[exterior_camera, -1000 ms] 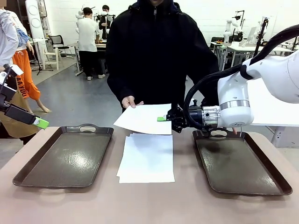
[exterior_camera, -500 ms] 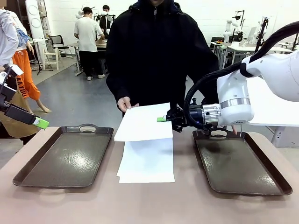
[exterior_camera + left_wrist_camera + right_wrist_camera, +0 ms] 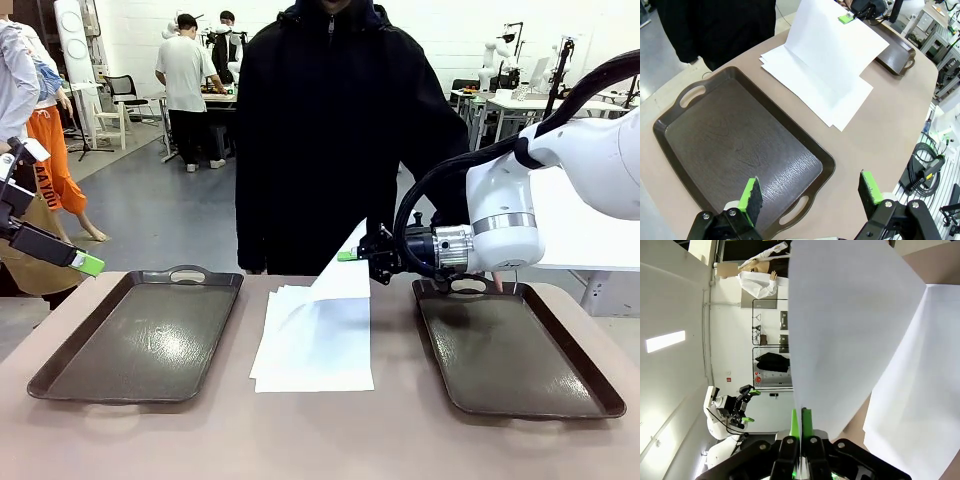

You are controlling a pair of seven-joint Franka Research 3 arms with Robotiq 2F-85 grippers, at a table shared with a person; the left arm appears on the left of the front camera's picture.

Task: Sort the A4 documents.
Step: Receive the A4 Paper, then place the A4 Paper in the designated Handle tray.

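Drooping from the clenched right claw point(image 3: 346, 255), the lifted sheet point(image 3: 344, 281) hides part of the stack point(image 3: 310, 350); left claw point(image 3: 810, 190) gapes released.

You have open room over the left tray point(image 3: 135, 340) and the near half of the right tray point(image 3: 515, 365) — both bare. The right arm point(image 3: 505, 220) blocks that tray's far end; a hanging sheet point(image 3: 345, 280) screens the stack point(image 3: 315, 350) between them.

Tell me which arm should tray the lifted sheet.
Right. Its jaws are shut on the sheet beside the right tray; the left jaws stand open, off by the left tray.
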